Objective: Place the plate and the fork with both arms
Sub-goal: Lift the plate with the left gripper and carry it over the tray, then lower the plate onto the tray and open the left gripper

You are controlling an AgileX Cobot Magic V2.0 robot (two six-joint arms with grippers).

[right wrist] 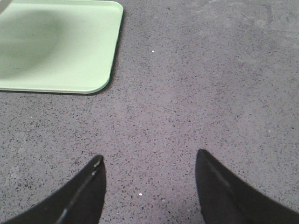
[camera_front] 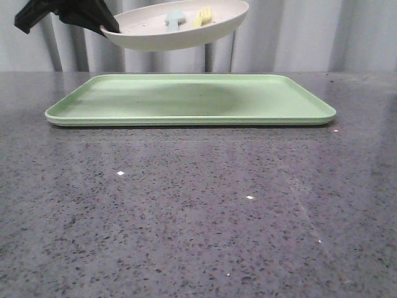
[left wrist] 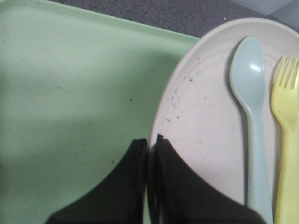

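Note:
The off-white speckled plate (camera_front: 180,31) hangs in the air above the light-green tray (camera_front: 186,99), a little tilted. My left gripper (camera_front: 108,26) is shut on the plate's left rim and holds it up. In the left wrist view my left gripper (left wrist: 150,142) pinches the plate (left wrist: 205,107) at its rim, one finger above and one below. The yellow fork (left wrist: 286,126) lies in the plate beside a pale blue spoon (left wrist: 250,93); both show in the front view, fork (camera_front: 202,17) and spoon (camera_front: 174,20). My right gripper (right wrist: 148,161) is open and empty over bare table.
The tray (right wrist: 60,46) lies flat on the grey speckled table (camera_front: 198,211), its corner showing in the right wrist view. A pale curtain hangs behind the table.

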